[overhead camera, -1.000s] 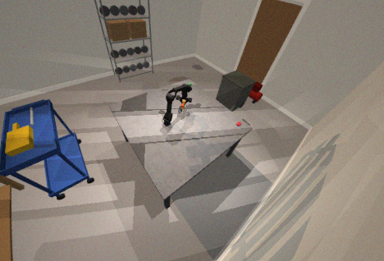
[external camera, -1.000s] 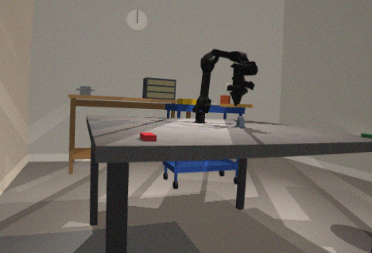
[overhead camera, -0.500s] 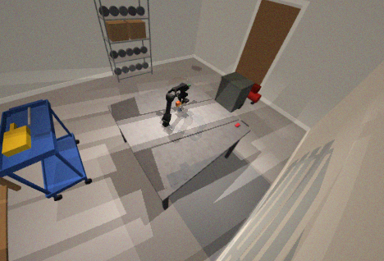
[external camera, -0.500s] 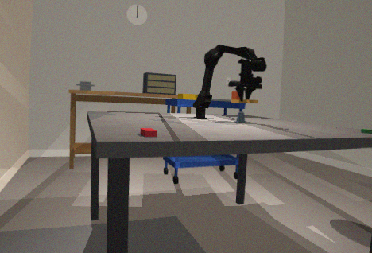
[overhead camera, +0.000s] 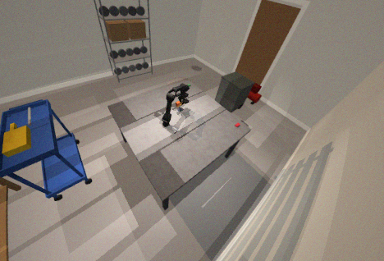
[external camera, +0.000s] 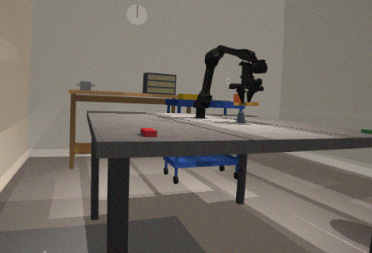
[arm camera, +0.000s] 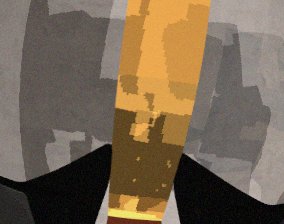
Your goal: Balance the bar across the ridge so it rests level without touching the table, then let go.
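My gripper (external camera: 246, 92) (overhead camera: 180, 102) (arm camera: 143, 156) is shut on the orange bar (external camera: 247, 103) (overhead camera: 178, 103) (arm camera: 161, 90) and holds it about level. In the exterior view the bar hangs directly over the small grey ridge (external camera: 241, 117), which stands on the table (external camera: 119, 126) (overhead camera: 197, 153). I cannot tell whether the bar touches the ridge's top. The bar is clear of the table top. In the wrist view the bar runs away from the fingers and hides the ridge.
A small red block (external camera: 149, 132) (overhead camera: 237, 125) lies on the table well away from the arm. A small green thing (external camera: 366, 131) sits at the table's right edge. A blue cart (overhead camera: 37, 148), a shelf rack (overhead camera: 123, 34) and a grey box (overhead camera: 234, 91) stand on the floor around the table.
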